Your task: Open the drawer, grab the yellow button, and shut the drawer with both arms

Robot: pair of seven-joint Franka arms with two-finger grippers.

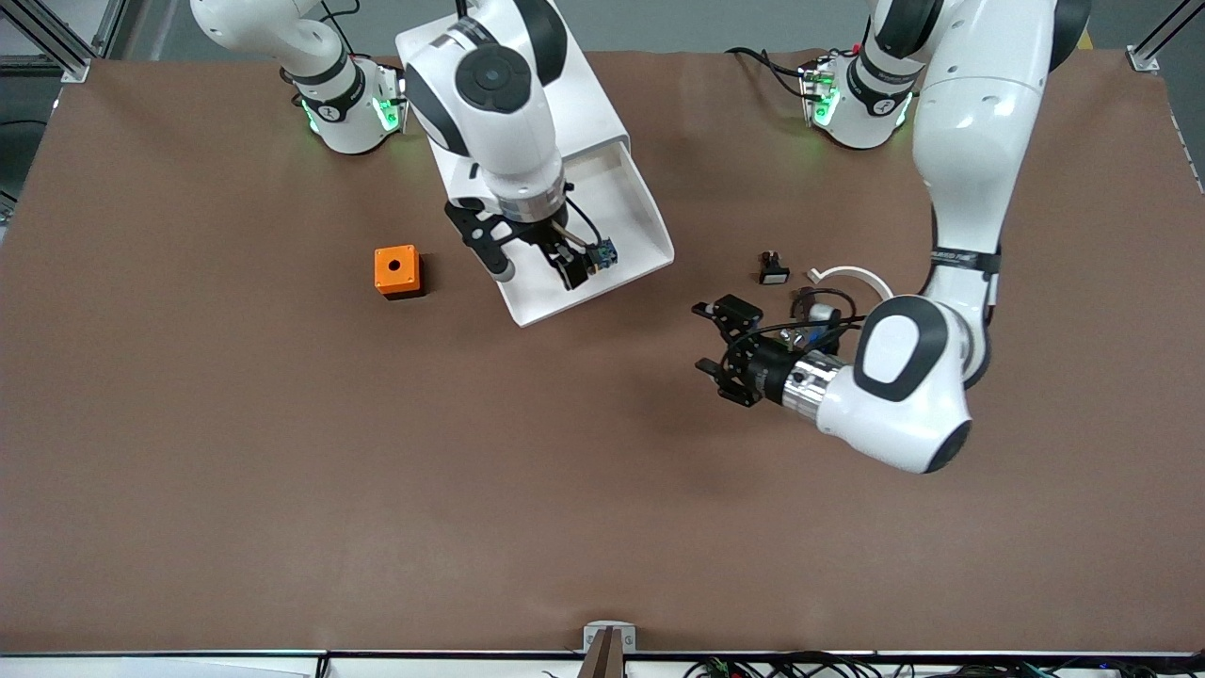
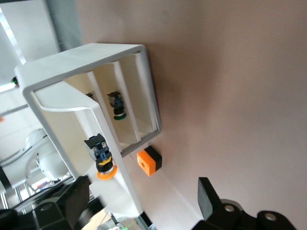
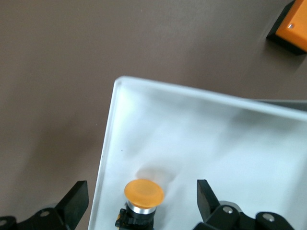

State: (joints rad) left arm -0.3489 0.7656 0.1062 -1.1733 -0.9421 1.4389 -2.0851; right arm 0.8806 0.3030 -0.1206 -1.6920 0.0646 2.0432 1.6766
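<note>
- The left claw (image 1: pixel 708 350) hangs wide and empty over the tabletop (image 1: pixel 282 490) near the drawer (image 1: pixel 602 282), on the move.
- The right claw (image 1: pixel 537 273) stands wide over the pulled-out drawer, straddling the button (image 3: pixel 144 194) lying inside, probably to grasp it.

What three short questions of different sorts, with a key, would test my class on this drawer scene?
1. True or false: the top drawer is pulled out of the cabinet.
2. Which thing lies in that drawer: A the orange cube, B the orange-capped button, C the small black-and-white part?
3. Which gripper hangs over the drawer?

Key: 1 true. 2 B. 3 the right gripper, jaws open; the left gripper, also open, is over bare table.
</note>
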